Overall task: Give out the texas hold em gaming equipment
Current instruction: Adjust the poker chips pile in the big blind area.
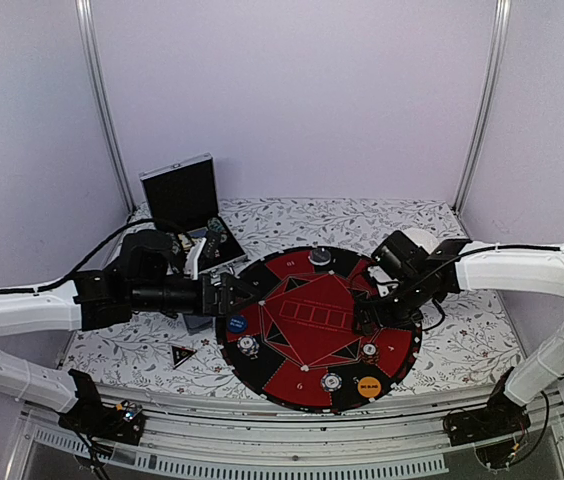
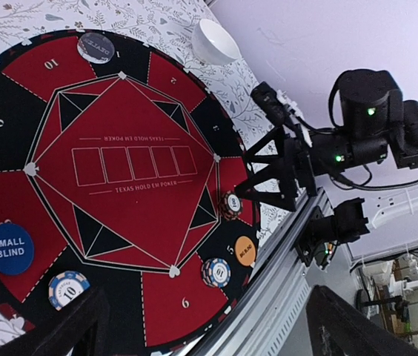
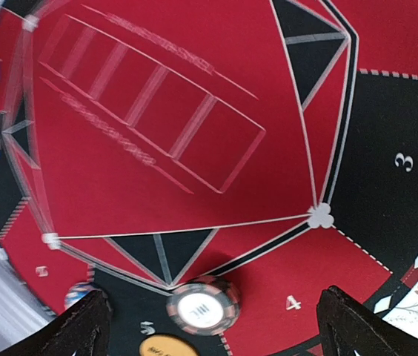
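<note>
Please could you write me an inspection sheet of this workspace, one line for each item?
Surface: floral tablecloth under a round red-and-black mat.
Job's things: three striped chips, one here, grey disc, blue button and orange button on the mat; triangular marker on the cloth; no cards seen.
Clutter: open black case; white bowl.
Grippers: left gripper open, empty; right gripper open above a chip.
Cables: black cable along the left arm.
Surroundings: pale walls, metal posts.
</note>
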You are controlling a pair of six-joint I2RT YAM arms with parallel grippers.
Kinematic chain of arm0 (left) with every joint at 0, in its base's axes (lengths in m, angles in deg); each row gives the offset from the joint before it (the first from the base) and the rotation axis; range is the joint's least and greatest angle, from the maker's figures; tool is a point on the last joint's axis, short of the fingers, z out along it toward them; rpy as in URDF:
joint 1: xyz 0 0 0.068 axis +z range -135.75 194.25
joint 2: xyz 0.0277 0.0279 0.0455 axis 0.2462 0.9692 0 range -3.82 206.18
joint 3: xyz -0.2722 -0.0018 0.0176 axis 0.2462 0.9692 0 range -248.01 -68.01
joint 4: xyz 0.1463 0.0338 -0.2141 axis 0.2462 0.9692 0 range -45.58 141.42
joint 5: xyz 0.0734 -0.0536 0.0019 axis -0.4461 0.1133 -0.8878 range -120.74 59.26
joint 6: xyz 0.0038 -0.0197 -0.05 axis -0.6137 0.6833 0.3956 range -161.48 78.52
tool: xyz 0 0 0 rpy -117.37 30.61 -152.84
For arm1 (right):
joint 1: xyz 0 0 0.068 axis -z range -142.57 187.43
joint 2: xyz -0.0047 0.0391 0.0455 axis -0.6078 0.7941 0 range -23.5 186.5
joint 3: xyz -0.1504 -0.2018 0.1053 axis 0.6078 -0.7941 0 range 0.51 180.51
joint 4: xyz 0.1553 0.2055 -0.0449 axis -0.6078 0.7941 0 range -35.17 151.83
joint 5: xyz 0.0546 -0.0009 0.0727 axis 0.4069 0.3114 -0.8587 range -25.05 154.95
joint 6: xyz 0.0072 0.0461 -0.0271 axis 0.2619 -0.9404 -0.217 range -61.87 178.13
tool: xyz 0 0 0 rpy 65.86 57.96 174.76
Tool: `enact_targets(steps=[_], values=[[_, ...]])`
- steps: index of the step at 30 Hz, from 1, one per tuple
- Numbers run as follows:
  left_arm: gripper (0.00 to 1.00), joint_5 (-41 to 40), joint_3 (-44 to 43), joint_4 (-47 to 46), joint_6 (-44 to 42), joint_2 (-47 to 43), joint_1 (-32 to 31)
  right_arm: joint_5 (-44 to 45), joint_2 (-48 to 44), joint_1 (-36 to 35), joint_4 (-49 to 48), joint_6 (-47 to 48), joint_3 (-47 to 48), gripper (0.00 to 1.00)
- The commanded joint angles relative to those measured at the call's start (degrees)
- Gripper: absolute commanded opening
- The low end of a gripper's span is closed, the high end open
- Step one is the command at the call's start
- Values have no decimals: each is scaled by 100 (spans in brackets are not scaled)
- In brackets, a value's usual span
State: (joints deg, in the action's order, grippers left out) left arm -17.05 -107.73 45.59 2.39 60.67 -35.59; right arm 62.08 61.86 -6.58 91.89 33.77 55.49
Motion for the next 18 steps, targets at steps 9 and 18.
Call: enact_targets(steps=[9,18], values=[[95,44,-167,102,-142,99,80,806,1578,-278,607,163,813,99],[95,27,-150,111,-159,99,80,935,1810,-363,862,139,831,99]])
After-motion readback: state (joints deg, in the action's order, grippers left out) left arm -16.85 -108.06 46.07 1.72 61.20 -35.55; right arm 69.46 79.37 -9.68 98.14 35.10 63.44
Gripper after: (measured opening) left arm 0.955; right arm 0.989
